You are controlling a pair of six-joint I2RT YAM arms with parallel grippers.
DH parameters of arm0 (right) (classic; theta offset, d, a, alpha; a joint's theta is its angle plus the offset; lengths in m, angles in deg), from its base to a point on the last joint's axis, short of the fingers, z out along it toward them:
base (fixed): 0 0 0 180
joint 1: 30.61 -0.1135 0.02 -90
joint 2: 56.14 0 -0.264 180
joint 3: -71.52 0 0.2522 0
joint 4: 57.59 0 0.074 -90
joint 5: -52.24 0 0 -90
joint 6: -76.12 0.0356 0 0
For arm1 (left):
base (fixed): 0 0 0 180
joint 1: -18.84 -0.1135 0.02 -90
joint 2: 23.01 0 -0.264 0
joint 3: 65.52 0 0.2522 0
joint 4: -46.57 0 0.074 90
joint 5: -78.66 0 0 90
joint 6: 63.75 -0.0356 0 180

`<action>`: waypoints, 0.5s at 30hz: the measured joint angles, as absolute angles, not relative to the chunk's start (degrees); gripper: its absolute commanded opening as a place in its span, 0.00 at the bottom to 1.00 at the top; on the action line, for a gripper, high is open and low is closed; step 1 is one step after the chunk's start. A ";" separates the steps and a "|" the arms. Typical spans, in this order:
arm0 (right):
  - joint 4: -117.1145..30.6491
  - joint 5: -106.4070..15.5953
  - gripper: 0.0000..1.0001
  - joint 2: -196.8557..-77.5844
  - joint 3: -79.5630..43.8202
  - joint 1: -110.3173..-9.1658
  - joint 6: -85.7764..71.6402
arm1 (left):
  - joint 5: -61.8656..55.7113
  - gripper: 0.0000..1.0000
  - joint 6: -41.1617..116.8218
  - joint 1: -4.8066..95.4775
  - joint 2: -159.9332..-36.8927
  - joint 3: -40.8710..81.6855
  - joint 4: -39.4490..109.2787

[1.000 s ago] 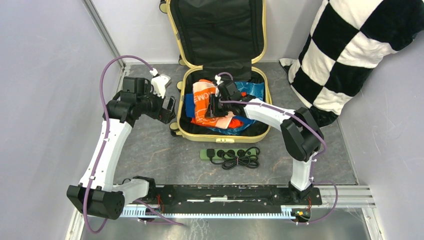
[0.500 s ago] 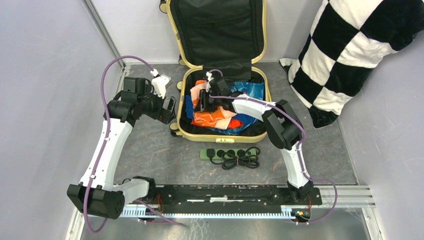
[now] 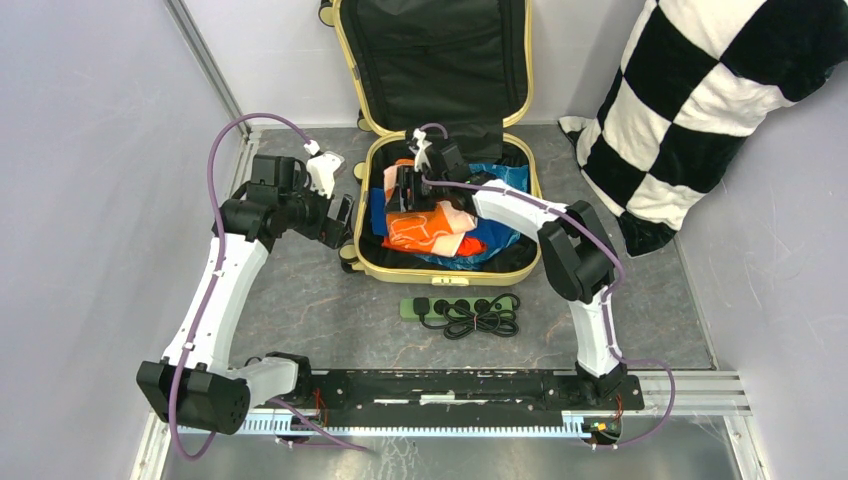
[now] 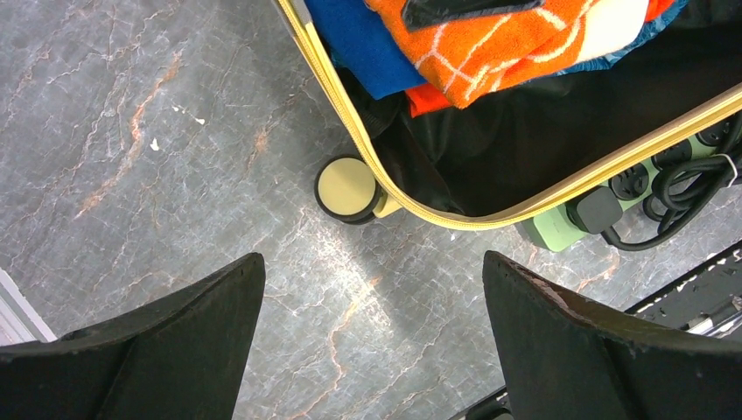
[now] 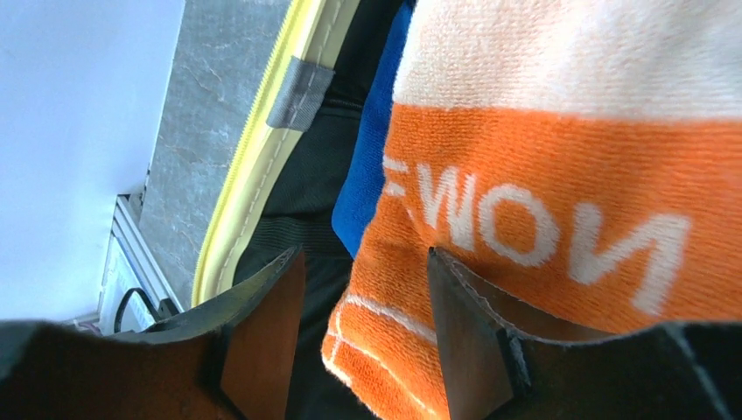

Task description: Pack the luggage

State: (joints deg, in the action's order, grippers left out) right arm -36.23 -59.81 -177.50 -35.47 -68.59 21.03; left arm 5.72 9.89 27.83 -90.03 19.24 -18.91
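Right end effector point(image 5: 363, 262) part-open astride orange towel point(image 5: 542, 227) edge; lifting could snag it out of the luggage point(image 3: 435, 60). Left end effector point(image 4: 372, 262) wide open.

Luggage point(image 3: 450, 277): smooth, faintly glossy pale-yellow hard plastic shell, lined with matt black woven fabric and holding an orange-and-white towel point(image 5: 560, 219) of rough looped terry cloth. Counter point(image 4: 157, 175), left of the frame: grey veined stone-look surface, smooth with a soft sheen; the left arm's fingers point(image 4: 157, 350), lower edge, are matt black and finely grained. Pillow point(image 3: 700, 90), upper right: plush black-and-white pile.
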 measured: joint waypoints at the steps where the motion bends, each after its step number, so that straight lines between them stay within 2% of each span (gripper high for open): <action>1: -35.86 -60.00 0.58 -176.98 -35.60 -68.18 20.88 | 5.72 1.00 9.89 27.83 -90.03 19.24 -18.85; 5: -36.54 -60.88 0.54 -175.86 -34.88 -65.53 20.75 | 6.11 1.00 9.91 27.83 -90.03 19.24 -18.85; 10: -44.23 -63.57 0.52 -175.95 -26.35 -62.49 23.74 | 7.71 1.00 9.93 27.83 -90.05 19.24 -18.85; 15: -50.24 -66.28 0.60 -176.34 -23.84 -61.47 27.09 | 7.93 1.00 9.93 27.83 -90.14 19.24 -18.83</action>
